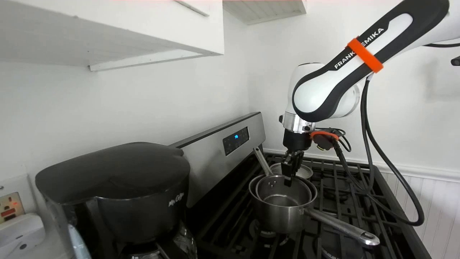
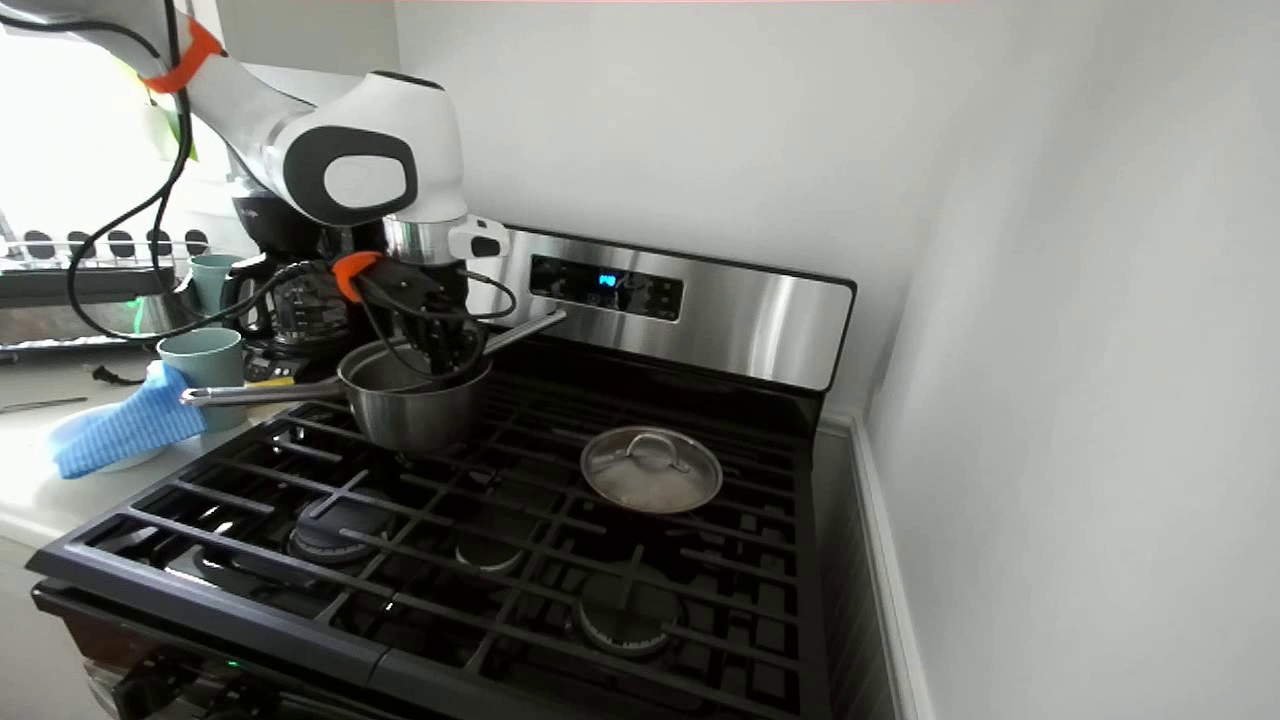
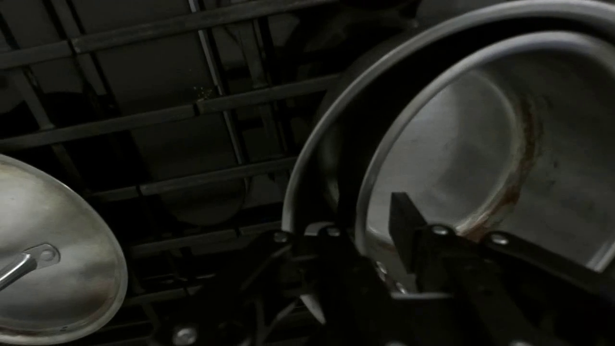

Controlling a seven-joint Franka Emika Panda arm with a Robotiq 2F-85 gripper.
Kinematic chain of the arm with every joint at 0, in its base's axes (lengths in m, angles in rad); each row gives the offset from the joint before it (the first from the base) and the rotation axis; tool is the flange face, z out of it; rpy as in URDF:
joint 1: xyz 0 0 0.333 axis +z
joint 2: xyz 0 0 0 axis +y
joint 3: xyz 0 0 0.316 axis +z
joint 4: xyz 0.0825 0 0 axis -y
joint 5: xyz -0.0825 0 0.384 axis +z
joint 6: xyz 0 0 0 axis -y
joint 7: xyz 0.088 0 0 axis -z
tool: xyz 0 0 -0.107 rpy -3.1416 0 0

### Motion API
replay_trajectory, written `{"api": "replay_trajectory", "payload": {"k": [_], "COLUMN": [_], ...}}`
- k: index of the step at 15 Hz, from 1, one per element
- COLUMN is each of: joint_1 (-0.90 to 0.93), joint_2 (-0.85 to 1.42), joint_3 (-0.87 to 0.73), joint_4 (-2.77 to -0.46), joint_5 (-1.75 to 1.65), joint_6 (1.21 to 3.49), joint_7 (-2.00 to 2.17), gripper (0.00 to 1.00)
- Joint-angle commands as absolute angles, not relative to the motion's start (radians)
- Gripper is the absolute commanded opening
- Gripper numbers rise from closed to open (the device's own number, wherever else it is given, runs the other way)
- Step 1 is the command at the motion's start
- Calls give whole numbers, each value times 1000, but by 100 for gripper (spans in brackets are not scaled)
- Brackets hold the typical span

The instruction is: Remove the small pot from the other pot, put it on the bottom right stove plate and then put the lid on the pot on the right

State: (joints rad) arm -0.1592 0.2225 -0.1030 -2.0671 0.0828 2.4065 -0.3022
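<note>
The rim of the small pot point(image 3: 504, 144) shows between the fingers point(image 3: 404, 230) — spread apart, contact unclear.

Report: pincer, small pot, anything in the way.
Pincer open at rim of small pot. Small pot inside larger pot, whose wall may crowd the lift. Lid on grates.

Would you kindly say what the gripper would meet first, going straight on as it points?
Pointing down, the gripper would likely meet the small pot; whether rim or bottom is unclear.
</note>
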Motion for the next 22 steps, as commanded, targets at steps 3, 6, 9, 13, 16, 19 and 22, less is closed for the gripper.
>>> {"api": "replay_trajectory", "payload": {"k": [3, 6, 9, 13, 16, 19, 22], "joint_1": [-182, -183, -186, -197, -204, -208, -200], "joint_2": [237, 235, 231, 206, 192, 177, 161], "joint_3": [-87, -86, -82, -78, -80, -82, -90], "joint_4": [-2047, -2049, -2048, -2050, -2049, -2046, -2033], "joint_5": [119, 123, 136, 175, 193, 208, 198], "joint_6": [2405, 2405, 2397, 2375, 2354, 2330, 2284], "joint_7": [-334, -335, -347, -386, -407, -416, -385], "gripper": [0, 3, 2, 2, 2, 2, 2]}}
